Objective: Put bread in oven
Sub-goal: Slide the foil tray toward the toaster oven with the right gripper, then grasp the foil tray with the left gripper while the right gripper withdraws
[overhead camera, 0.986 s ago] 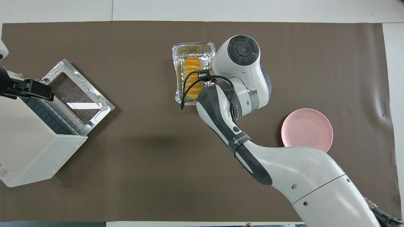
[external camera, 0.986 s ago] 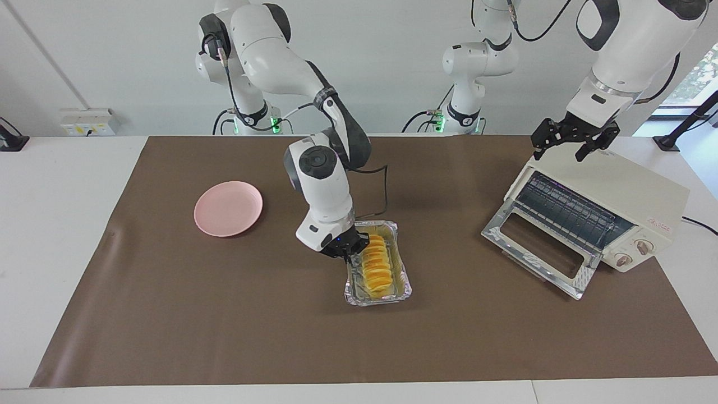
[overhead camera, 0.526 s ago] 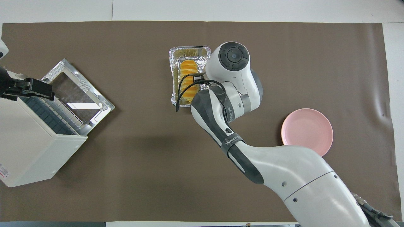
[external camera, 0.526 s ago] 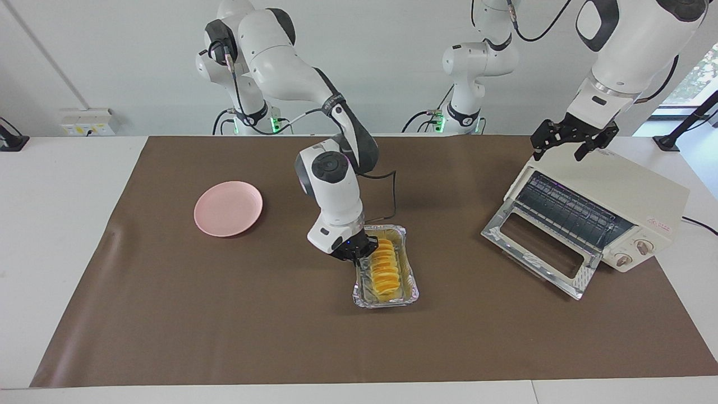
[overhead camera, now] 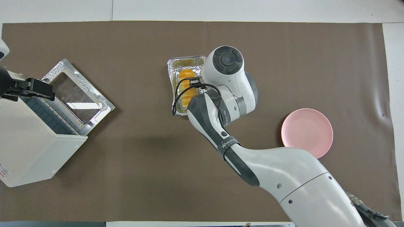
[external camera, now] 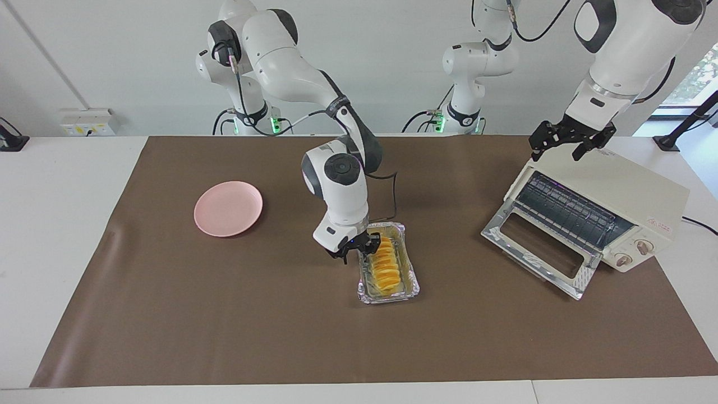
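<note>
the bread [external camera: 383,265] lies in the foil tray [external camera: 411,287] mid-bench; the right tool [external camera: 357,251] hangs open at the tray's rim, so closing there risks dragging foil; the left tool [external camera: 566,142] waits open above the oven [external camera: 617,193].

Facing view: high camera across the desk [external camera: 67,224], looking back at the robots and slightly down, far enough out to take in the whole brown mat [external camera: 224,336], both arm bases and the wall. Overhead view: camera high above the robots' end, looking forward and steeply down, closer in, mat nearly filling the picture, right arm coming in from the bottom corner. Both share the mat with oven [external camera: 617,207] [overhead camera: 28,151], foil tray [external camera: 412,286] [overhead camera: 172,63] and pink plate [external camera: 228,208] [overhead camera: 307,131], half a turn apart.
</note>
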Robot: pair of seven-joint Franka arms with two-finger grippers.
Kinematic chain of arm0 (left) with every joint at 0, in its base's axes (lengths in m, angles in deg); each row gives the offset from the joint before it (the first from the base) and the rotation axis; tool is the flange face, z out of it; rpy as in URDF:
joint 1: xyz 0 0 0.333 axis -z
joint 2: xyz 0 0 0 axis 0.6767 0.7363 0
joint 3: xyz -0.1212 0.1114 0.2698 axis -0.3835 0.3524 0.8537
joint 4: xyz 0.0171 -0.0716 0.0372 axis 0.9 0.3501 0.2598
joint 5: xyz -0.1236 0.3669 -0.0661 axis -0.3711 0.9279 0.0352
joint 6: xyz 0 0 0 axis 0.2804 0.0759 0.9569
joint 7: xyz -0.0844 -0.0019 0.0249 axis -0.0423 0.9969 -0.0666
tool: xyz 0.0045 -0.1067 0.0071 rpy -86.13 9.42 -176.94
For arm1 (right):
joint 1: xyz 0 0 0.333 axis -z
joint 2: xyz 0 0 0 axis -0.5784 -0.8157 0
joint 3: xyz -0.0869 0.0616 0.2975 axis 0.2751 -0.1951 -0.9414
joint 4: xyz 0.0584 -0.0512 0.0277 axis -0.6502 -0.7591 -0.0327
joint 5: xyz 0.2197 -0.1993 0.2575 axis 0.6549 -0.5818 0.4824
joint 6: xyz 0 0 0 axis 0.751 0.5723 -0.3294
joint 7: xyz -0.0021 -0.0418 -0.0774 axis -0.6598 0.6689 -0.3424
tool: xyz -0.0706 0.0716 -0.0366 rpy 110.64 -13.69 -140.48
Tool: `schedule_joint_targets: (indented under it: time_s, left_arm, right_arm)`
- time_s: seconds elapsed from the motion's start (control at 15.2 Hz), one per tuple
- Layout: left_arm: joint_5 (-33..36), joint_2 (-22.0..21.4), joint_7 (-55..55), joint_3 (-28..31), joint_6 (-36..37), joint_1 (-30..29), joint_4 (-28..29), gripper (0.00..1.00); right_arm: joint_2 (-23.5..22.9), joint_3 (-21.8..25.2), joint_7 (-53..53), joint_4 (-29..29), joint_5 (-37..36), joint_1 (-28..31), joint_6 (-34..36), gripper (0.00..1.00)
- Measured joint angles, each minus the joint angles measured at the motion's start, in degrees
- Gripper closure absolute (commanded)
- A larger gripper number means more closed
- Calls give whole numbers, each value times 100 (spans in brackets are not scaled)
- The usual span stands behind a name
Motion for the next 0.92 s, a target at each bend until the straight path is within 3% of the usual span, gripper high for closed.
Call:
schedule_joint_targets:
  time_s: [0.26, 0.46, 0.59, 0.72, 0.92]
  left_arm:
    - [0, 99, 84, -61, -70, 204, 20, 0]
    - [1, 549, 698, -84, -128, 738, -228, 0]
    - [7, 1242, 1431, -78, -98, 1213, -931, 0]
    - [20, 2317, 2499, -49, -79, 1860, -2061, 0]
    - [22, 3143, 3616, 58, -380, 2604, -2718, 0]
  right_arm:
    - [566, 84, -222, 52, -90, 313, 448, 0]
    - [1145, 95, -733, 55, -91, 796, 1211, 0]
    - [1564, 101, -1146, -10, -91, 1133, 1884, 0]
    - [2106, 112, -1476, -222, -101, 1564, 2433, 0]
    - [2710, 118, -2034, -449, -109, 2227, 3094, 0]
